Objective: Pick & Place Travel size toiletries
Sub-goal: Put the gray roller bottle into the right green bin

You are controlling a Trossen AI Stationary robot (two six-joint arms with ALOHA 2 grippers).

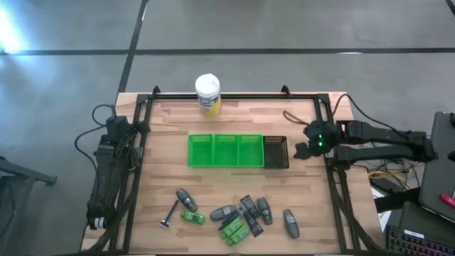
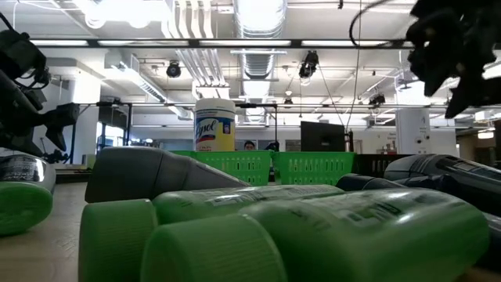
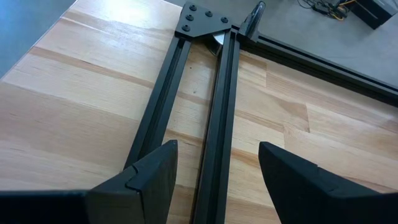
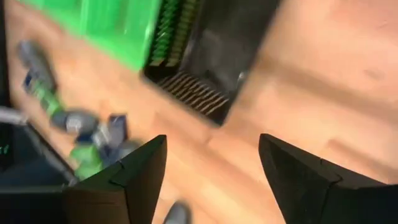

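The toiletries lie on the near part of the table: dark grey bottles (image 1: 186, 198) (image 1: 291, 222), a thin razor (image 1: 171, 214), a green bottle (image 1: 192, 217) and a mixed cluster (image 1: 242, 217). In the low view the green bottles (image 2: 313, 235) lie on their sides and fill the foreground. My right gripper (image 1: 304, 150) (image 4: 212, 149) is open and hangs above the table just right of the dark tray (image 1: 276, 152), touching nothing. My left arm (image 1: 106, 171) rests at the table's left edge, its gripper (image 3: 217, 155) open over the frame rails.
A green tray with three compartments (image 1: 225, 151) sits mid-table, with the dark tray against its right end. A white-lidded jar with a yellow label (image 1: 207, 94) (image 2: 214, 125) stands at the far edge. Black frame rails (image 3: 186, 93) run along the table's sides. Bare wood lies between the tray and the toiletries.
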